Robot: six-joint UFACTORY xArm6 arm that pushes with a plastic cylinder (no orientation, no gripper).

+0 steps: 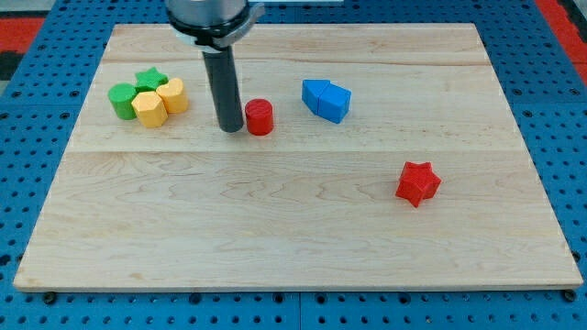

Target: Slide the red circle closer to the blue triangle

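Note:
The red circle (260, 117), a short red cylinder, stands on the wooden board (293, 229) a little left of the view's centre, near the top. The blue triangle (317, 95) lies to its right and slightly higher, pressed against another blue block (336, 103). My tip (230, 127) rests on the board just left of the red circle, touching it or nearly so. The rod rises straight up out of the view's top.
A cluster at the view's upper left holds a green round block (121, 99), a green star (149, 79) and two yellow blocks (149, 108) (173, 94). A red star (418, 182) lies at the right. Blue pegboard surrounds the board.

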